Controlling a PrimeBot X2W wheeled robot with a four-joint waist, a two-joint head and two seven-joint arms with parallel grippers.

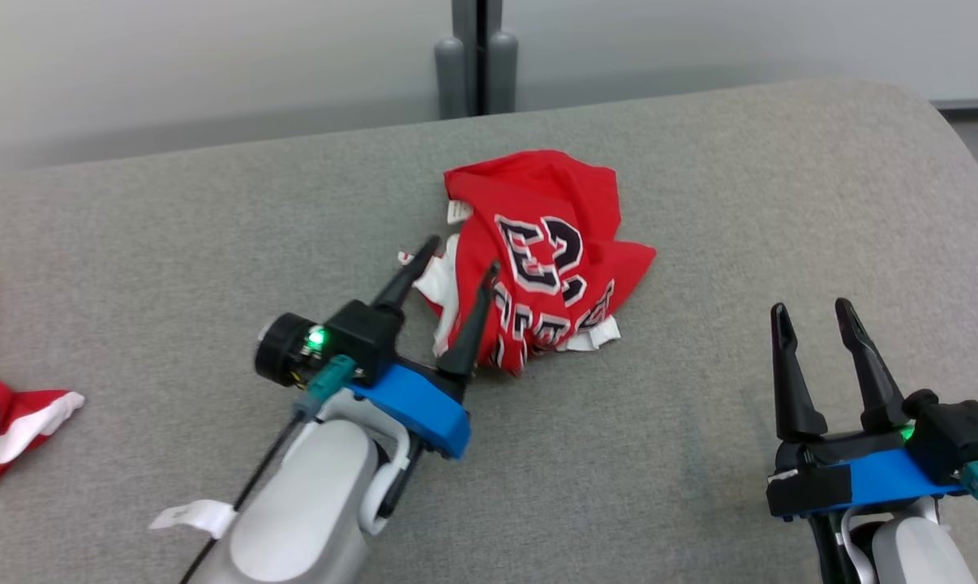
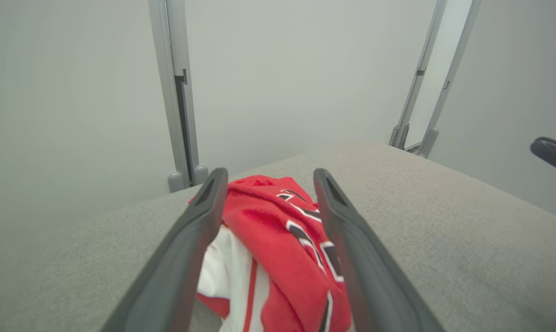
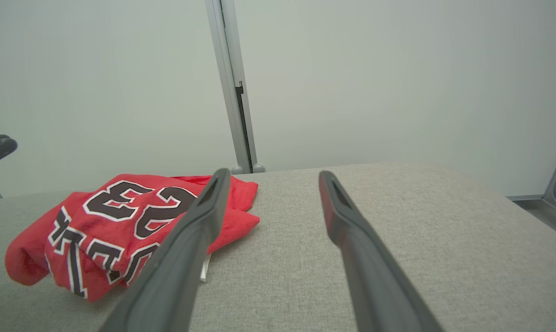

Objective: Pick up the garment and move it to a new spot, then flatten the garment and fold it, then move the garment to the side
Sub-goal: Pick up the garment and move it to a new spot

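On the grey padded table (image 1: 700,203), near its middle, the red garment (image 1: 550,251) lies crumpled in a heap, with black-and-white numerals and lettering uppermost and white trim showing at its near-left edge. The left gripper (image 1: 462,254) reaches into that edge with its two fingers spread apart, cloth lying between them but not pinched; whether the tips touch the fabric is hard to say from these angles. The right gripper (image 1: 811,307) hovers well apart to the right over bare table — jaws wide, nothing between them. Another red-and-white cloth (image 1: 6,414) sits at the far left.
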